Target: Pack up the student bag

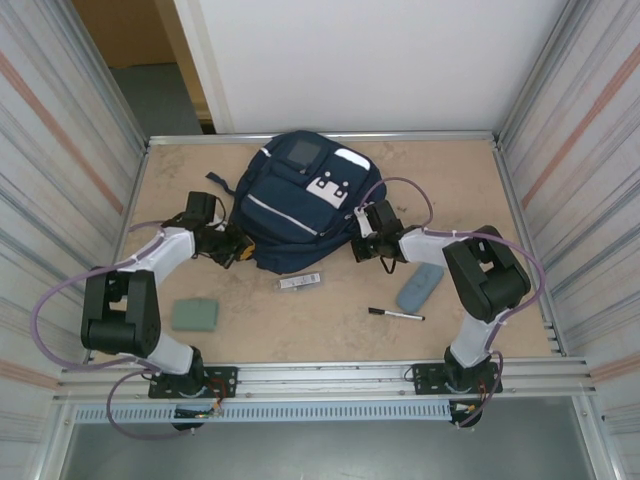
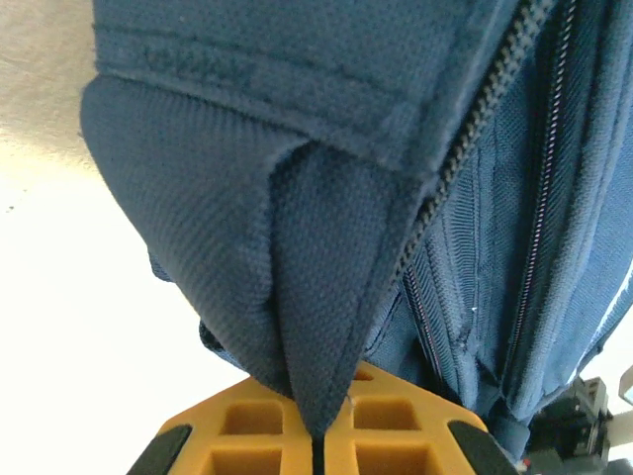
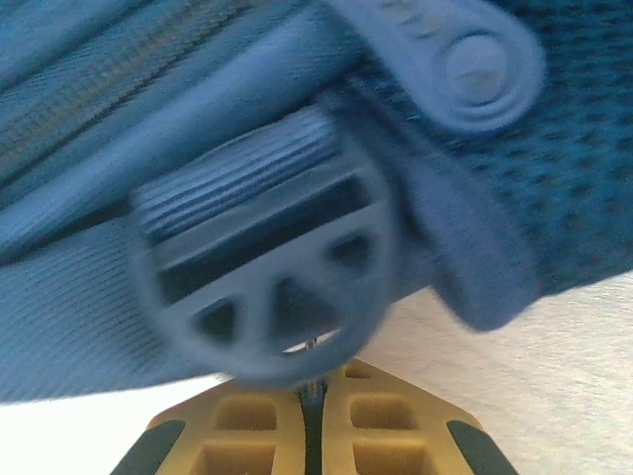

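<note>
Both arms are on the bag now. It lies flat at the far middle of the table, its front pockets facing up. The left claw is at the bag's near left corner. In the wrist view its fingers are pressed together, clamped on a folded flap of navy fabric just beside a zip. The right claw is at the near right side, and its fingers are together as well. They seem to nip the bag at a round grey plastic fitting, though that view is blurred and the exact hold is hard to read.

Nothing looks packed yet. A green pouch sits near the left, a small white strip lies just in front of the bag, and a black pen and a blue-grey case are out to the right.

The step in hand looks like opening up. One claw probably anchors the fabric while the other works a fastening. The next move likely calls for a steady pull along the zip line, with the left pinch holding firm so the cloth stays taut and the bag does not slide. After that, one claw has to let go and fetch the first item.
</note>
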Robot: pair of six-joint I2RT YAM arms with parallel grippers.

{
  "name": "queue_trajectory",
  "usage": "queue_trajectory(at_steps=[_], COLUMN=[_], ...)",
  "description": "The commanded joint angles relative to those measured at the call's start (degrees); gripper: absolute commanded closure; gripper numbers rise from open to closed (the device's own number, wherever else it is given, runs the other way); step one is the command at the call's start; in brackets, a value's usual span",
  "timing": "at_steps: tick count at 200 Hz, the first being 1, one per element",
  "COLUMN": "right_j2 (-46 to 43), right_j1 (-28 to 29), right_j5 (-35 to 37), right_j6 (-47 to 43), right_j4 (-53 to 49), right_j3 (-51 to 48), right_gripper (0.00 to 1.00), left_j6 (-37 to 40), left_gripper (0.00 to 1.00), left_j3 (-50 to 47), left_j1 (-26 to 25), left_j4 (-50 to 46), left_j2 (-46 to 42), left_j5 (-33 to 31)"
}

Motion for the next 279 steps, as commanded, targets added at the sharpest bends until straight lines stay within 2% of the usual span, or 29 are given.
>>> queue_trajectory(at_steps=[1,6,16,20,38,51,65,85,109,125,136,141,148,149,151,152,155,169,180,189,201,209,223,237,279], right_j2=[2.6,2.5,1.4,0.9,-1.4,-3.7,-6.8,-10.1,-14.8,-17.9,-20.1,-21.3,-22.9,-23.1,-23.6,-23.8,-24.4,-27.0,-28.8,-30.1,-30.7,-30.7,-31.4,-32.5,-31.2], right_j1=[-3.1,-3.1,-2.9,-2.8,-2.7,-2.8,-3.1,-4.4,-6.6,-7.0,-7.0,-6.9,-6.9,-6.9,-7.0,-7.0,-7.0,-7.5,-8.3,-9.2,-10.8,-13.1,-15.8,-15.8,-14.7], right_j5=[6.0,5.7,4.6,4.3,3.9,5.1,6.1,5.0,6.2,9.8,12.9,14.3,15.9,16.1,16.6,16.9,17.6,20.2,22.7,26.5,31.7,26.7,18.0,14.8,12.4], right_j6=[2.7,2.7,2.5,2.5,2.0,1.5,1.2,-0.2,0.5,0.6,0.3,0.1,-0.3,-0.4,-0.5,-0.6,-0.6,-1.3,1.5,7.7,19.1,21.5,21.9,21.0,19.3], right_j4=[-2.4,-2.1,-0.5,0.3,1.8,2.4,3.4,1.3,-0.4,1.4,2.8,3.3,4.2,4.2,4.5,4.7,5.0,7.5,6.3,0.8,-11.7,-15.9,-15.1,-14.1,-15.3], right_j3=[0.9,0.7,-0.4,-1.0,-2.7,-4.2,-6.1,-5.7,-5.5,-6.4,-6.8,-7.1,-7.5,-7.6,-7.7,-7.7,-8.0,-9.7,-9.7,-8.0,-3.9,-2.5,-3.6,-4.9,-6.5], right_gripper=[1.0,0.99,0.94,0.92,0.89,0.76,0.63,0.57,0.54,0.53,0.43,0.32,0.27,0.25,0.09,0.04,0.0,0.01,0.01,0.01,0.01,0.01,0.01,0.01,0.0], left_j6=[3.9,4.0,4.3,4.7,5.9,5.8,6.6,10.8,10.3,10.3,10.3,10.1,9.9,9.9,9.9,9.9,9.6,9.2,8.9,8.8,8.0,7.7,7.0,6.1,5.0], left_gripper=[1.0,1.0,0.85,0.82,0.8,0.75,0.71,0.67,0.4,0.34,0.33,0.33,0.34,0.34,0.35,0.35,0.35,0.37,0.37,0.37,0.37,0.37,0.38,0.38,0.37], left_j3=[2.1,2.1,2.5,2.6,2.9,2.4,3.2,4.0,3.3,5.5,6.3,6.5,6.7,6.7,6.9,7.0,7.2,8.3,8.8,9.3,10.2,10.9,12.3,13.2,15.7], left_j1=[1.8,1.8,1.8,1.8,1.7,1.7,1.7,0.9,-3.5,-6.0,-7.6,-8.2,-9.0,-9.0,-9.1,-9.2,-9.4,-10.2,-11.5,-12.1,-12.4,-12.4,-12.8,-12.8,-12.7], left_j4=[-1.8,-1.8,-1.9,-2.1,-3.5,-4.3,-5.6,-4.2,-1.4,-3.5,-4.4,-4.5,-4.5,-4.4,-4.5,-4.6,-4.8,-5.3,-5.0,-4.2,-3.5,-3.0,-2.8,-1.7,0.0], left_j2=[0.4,0.3,-0.2,-0.6,-3.4,-6.0,-7.7,-10.9,-18.1,-20.2,-20.3,-20.1,-19.4,-19.2,-18.8,-18.6,-18.1,-15.5,-13.5,-11.6,-8.9,-6.9,-3.6,-1.1,4.5], left_j5=[0.7,0.9,1.6,1.8,0.1,-1.8,-1.0,5.6,1.3,-2.1,-4.5,-5.6,-6.8,-6.9,-7.1,-7.2,-7.3,-8.8,-11.2,-12.5,-12.9,-12.6,-13.1,-12.1,-11.5])
